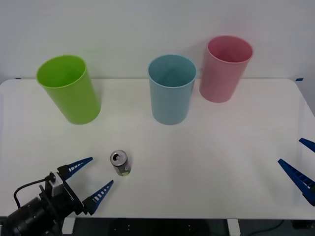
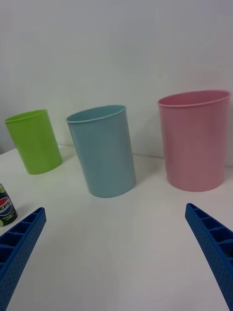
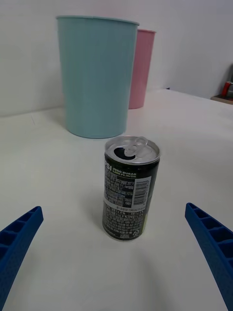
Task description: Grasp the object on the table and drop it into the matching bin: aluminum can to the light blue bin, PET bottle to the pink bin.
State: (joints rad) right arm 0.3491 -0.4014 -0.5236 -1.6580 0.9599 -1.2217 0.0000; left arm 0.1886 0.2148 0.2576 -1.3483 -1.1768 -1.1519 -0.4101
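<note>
A small dark aluminum can (image 1: 120,163) with a silver pull-tab top stands upright on the white table (image 1: 206,162), near its front left. My left gripper (image 1: 91,179) is open just left of the can, fingers pointing at it, not touching. In the left wrist view the can (image 3: 129,188) stands a short way ahead between the spread blue fingers (image 3: 211,243). The light blue bin (image 1: 172,88) stands at the back centre, the pink bin (image 1: 225,68) right of it. My right gripper (image 1: 301,164) hangs open at the table's right edge.
A lime green tub (image 1: 70,88) stands at the back left. From the right wrist the green tub (image 2: 34,141), light blue bin (image 2: 103,150), pink bin (image 2: 195,138) and the can's edge (image 2: 6,205) are in view. Bare tabletop lies between can and bins.
</note>
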